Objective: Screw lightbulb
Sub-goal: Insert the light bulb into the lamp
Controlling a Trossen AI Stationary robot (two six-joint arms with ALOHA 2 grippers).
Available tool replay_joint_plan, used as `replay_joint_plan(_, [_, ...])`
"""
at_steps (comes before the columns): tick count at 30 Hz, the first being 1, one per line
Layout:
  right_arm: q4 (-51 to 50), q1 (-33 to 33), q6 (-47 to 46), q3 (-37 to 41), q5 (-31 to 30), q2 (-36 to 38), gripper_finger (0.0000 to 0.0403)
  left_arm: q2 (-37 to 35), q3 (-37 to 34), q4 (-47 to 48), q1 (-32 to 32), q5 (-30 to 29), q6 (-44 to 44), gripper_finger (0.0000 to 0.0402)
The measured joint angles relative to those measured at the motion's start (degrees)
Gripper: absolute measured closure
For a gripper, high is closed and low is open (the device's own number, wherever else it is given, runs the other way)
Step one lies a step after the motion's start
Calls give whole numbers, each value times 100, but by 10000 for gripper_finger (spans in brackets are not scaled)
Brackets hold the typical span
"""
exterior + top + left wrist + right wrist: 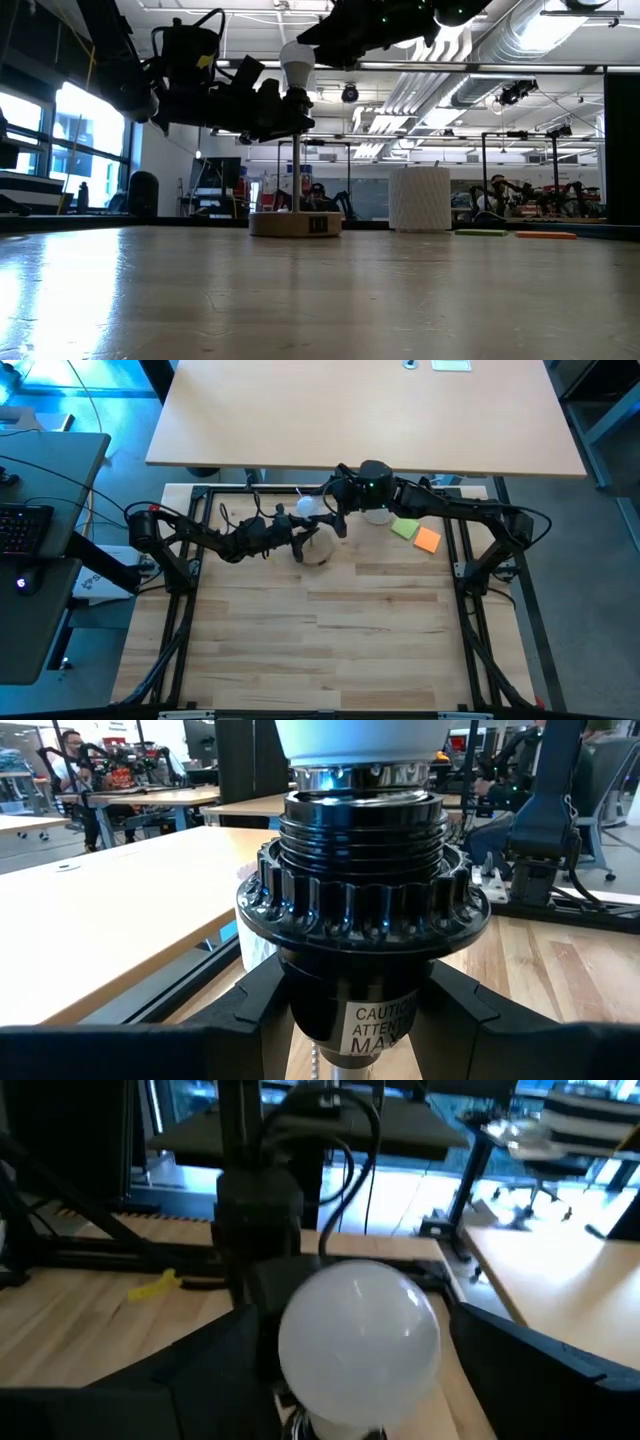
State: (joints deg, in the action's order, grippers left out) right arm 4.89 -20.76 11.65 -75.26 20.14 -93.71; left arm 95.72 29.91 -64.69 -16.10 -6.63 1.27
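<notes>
A white label (385, 1025) on the lower body of the black lamp socket (362, 910), seen in the left wrist view, carries black capitals cut off at the label's edge: "CAUTIO", "ATTENT" and "MAX". The wooden stand (295, 223) below the socket bears a dark tag, too small to read.
</notes>
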Motion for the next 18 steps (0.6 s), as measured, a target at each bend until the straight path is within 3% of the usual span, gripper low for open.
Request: replay_joint_plan(18, [538,0,-101,-2,148,-363,75,0,-7,4,0,2,-16,258])
